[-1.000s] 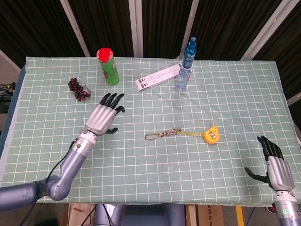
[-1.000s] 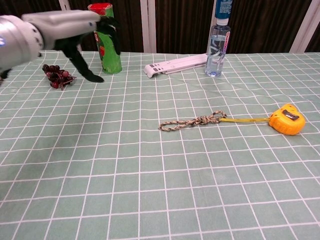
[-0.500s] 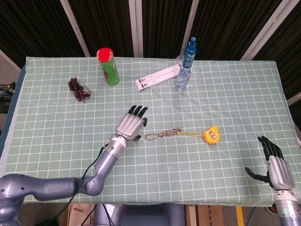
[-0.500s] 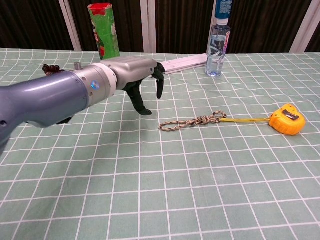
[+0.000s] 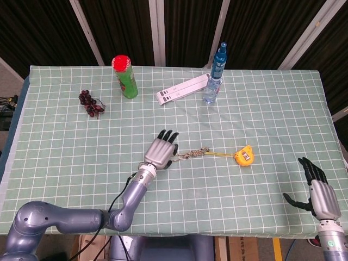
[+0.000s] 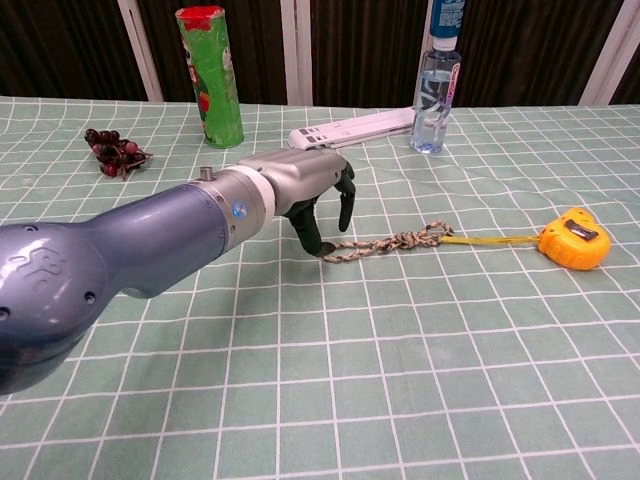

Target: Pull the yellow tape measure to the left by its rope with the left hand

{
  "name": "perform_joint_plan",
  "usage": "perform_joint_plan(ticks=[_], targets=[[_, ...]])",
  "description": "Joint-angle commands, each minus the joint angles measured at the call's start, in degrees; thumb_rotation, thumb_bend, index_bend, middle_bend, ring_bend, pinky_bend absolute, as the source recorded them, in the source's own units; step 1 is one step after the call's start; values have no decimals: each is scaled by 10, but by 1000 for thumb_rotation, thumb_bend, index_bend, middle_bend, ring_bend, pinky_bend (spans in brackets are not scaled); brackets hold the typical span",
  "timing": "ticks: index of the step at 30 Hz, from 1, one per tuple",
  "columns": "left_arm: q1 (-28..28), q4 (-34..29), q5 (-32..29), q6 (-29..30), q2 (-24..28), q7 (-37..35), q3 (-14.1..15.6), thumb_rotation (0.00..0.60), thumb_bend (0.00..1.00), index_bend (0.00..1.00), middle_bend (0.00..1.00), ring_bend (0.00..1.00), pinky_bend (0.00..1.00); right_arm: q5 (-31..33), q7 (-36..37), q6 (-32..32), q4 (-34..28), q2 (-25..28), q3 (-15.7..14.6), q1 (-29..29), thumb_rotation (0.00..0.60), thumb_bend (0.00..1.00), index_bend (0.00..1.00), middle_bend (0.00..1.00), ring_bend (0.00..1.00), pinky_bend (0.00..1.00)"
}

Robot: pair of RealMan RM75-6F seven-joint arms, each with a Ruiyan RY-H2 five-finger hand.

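Head view: your left hand sits over the left end of the rope, fingers extended and slightly apart; whether any of them pinch the rope, you cannot tell from here. The rope runs right to the yellow tape measure, which lies on the checked surface right of centre. Your right hand hovers at the near right edge, fingers spread, holding nothing. At the back stand a green can, a bunch of grapes, a white folded stand and a bottle.

Chest view: your left hand hangs palm-down, fingers curled downward, thumb tip touching the surface at the rope's left end. No grip visible. The tape measure lies well apart to the right.
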Motion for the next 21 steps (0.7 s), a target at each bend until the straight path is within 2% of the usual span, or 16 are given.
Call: perform_joint_plan(ticks=[1, 6, 21], targets=[[-4, 11, -14, 3, -10, 3, -1, 600, 430, 482, 57, 0, 0, 0, 1, 0, 0, 0, 0, 0, 600, 240, 0, 0, 0, 0], [-10, 28, -33, 0, -22, 6, -3, 600, 439, 482, 56, 0, 0, 0, 2, -2, 0, 1, 0, 0, 600, 240, 0, 0, 0, 0], [-19, 60, -30, -8, -50, -9, -1, 600, 472, 493, 63, 0, 0, 3, 5, -5, 0, 2, 0, 1, 600, 241, 0, 0, 0, 0]])
